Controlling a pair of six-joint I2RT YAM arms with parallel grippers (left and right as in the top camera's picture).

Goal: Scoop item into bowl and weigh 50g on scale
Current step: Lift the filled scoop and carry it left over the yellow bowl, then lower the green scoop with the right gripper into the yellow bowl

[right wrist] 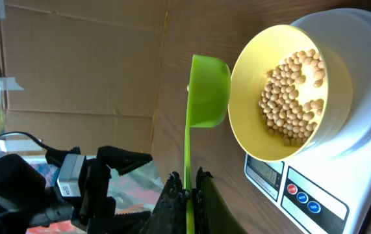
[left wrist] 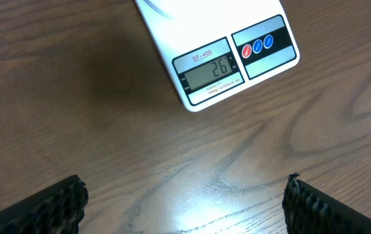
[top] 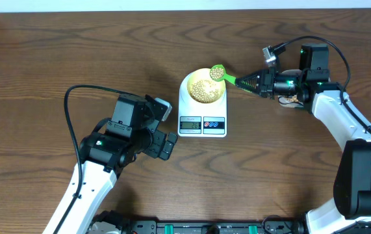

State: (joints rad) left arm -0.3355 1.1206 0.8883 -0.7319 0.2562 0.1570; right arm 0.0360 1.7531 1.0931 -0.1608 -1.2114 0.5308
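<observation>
Your right hand (right wrist: 188, 193) is closed tight on the handle of a green scoop (right wrist: 206, 91). The two fingers pinch the thin handle edge-on. The arm reaches in from the right side of the tabletop (top: 75, 52), and the scoop points left toward the scale.

The scoop's cup is at the upper right rim of the bowl (right wrist: 250, 97). You cannot tell whether it is touching the rim or not. From the right wrist view you see only the side of the cup, so its contents are hidden.

The bowl is small, round and pale yellow, and it sits on the platform of the white scale (left wrist: 172, 26). The scale stands near the middle of the tabletop. A layer of tan-yellow beans (right wrist: 292, 97) covers the bottom of the bowl, well below the rim. From the left wrist view, the scale's grey display reads 26, with red and blue buttons to one side of it.

Your left hand (left wrist: 185, 192) is wide open and holds nothing. Its two dark fingers are spread far apart above bare wood. It is near the scale's front left corner, pointing toward the display and clear of the scale.
</observation>
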